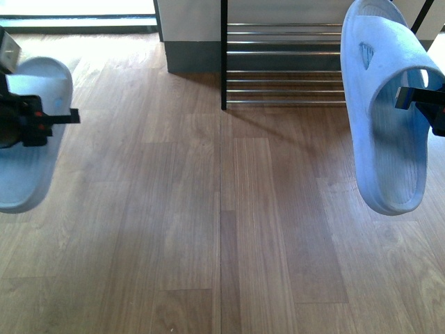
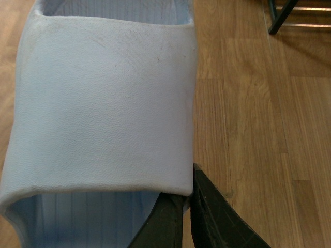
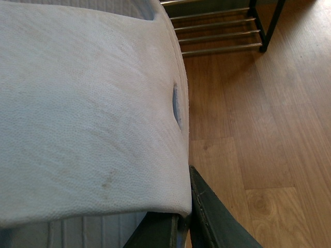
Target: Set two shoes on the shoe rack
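- Front view: the left claw (image 1: 54, 118) is clamped on the left slipper (image 1: 28, 167), a pale blue slide at the left edge of the picture. It is blurred there, so its details are hard to read.
- Front view: the right claw (image 1: 411, 99) is closed on the strap of the right slipper (image 1: 386, 139), also pale blue. Its toe points toward the shoe rack (image 1: 285, 52) and its open heel end toward the camera.
- Front view: the shoe rack stands on the wooden floor (image 1: 208, 229) straight ahead, against the wall (image 1: 191, 28). It has a black upright post and silvery rods in two tiers. The right slipper's toe overlaps the rack's right end in the picture, and the left slipper is well apart from the rack.
- Left wrist view: the left slipper's broad strap fills most of the frame. Its edge is pinched between the two dark fingers (image 2: 165, 225) of the left claw (image 2: 189, 206). A black leg of the shoe rack (image 2: 282, 15) shows in one corner above the floor boards.
- Right wrist view: the right claw (image 3: 186, 214) grips the right slipper (image 3: 88, 113) at the edge of its strap, one dark finger (image 3: 220, 222) on each side. A small slot (image 3: 177, 106) is cut in the strap near that edge. The rods of the shoe rack (image 3: 217, 31) lie just beyond the slipper's toe, with a black leg beside them.
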`<state>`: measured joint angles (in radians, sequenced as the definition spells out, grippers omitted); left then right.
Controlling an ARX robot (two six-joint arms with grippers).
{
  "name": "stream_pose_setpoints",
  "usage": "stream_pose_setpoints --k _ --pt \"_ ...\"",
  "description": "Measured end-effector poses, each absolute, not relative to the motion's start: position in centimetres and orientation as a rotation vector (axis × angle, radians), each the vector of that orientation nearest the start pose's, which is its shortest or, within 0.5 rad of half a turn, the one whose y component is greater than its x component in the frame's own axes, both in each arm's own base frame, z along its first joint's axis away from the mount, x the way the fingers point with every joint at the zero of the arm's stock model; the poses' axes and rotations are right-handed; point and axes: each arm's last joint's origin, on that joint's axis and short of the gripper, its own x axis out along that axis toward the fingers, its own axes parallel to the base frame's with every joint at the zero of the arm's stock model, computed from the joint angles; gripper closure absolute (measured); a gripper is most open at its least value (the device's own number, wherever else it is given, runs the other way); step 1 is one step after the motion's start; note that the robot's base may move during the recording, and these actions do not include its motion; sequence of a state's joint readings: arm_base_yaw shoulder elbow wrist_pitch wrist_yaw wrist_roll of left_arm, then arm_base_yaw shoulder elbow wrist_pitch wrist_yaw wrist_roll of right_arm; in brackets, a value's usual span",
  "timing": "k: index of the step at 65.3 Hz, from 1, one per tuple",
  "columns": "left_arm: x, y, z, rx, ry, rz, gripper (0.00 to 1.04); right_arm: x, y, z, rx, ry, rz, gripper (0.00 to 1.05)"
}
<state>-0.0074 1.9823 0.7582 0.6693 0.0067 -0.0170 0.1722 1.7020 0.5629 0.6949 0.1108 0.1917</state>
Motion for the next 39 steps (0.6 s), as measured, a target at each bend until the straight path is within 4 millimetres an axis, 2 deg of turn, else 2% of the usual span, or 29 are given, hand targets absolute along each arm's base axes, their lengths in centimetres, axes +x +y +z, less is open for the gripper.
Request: stream_pose_setpoints --k 11,13,16,26,39 --pt "31.0 -0.4 12.8 0.005 0.462 0.006 1.03 29.5 4.8 12.6 0.126 0.444 0.018 1.03" --pt "29.8 -0.6 14.0 0.017 0.428 0.015 1.03 29.5 4.8 12.6 0.126 0.444 0.018 1.03" --pt "28.8 -0.7 14.9 0.020 0.404 0.018 1.03 29.5 4.8 12.6 0.126 0.444 0.018 1.03" --pt "25.6 -1.4 16.7 0.064 0.335 0.037 1.03 29.5 4.8 12.6 0.126 0.444 0.018 1.03" --pt "22.4 -1.9 17.4 0.097 0.272 0.070 1.03 29.5 4.8 12.6 0.126 0.444 0.018 1.03"
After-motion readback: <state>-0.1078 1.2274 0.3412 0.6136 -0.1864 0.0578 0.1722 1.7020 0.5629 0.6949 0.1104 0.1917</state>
